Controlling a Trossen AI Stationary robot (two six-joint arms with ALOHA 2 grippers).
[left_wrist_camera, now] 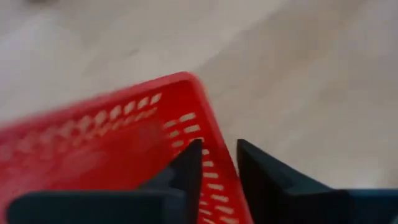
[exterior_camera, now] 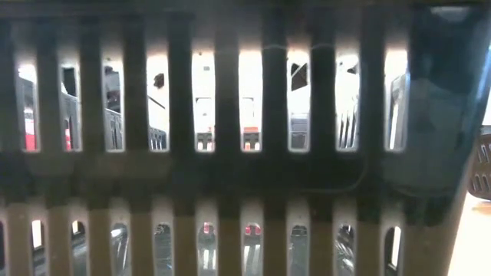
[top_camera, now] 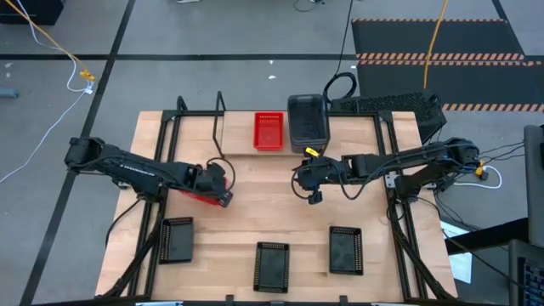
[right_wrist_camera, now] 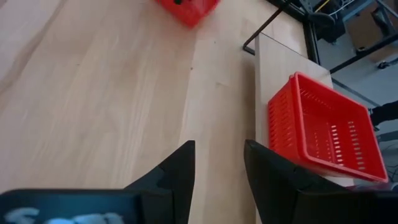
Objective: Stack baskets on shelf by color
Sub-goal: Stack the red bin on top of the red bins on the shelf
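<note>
My left gripper is shut on a red basket left of the table's middle. My right gripper hangs open over bare wood right of the middle and touches nothing. On the shelf at the far edge, another red basket rests on its base. A dark grey basket stack stands just to its right. Three black baskets sit on their bases along the near edge. My left gripper holds the red basket by its perforated wall near a corner. The wall is pinched with one finger inside the basket and the other outside. The fingers come from above, slanting toward the table's right. Whether the basket is off the wood, I cannot tell.
Black frame rails run along both sides of the table. A slotted basket wall close to the lens fills the low view. Bare wood lies between the two grippers and the row of black baskets.
</note>
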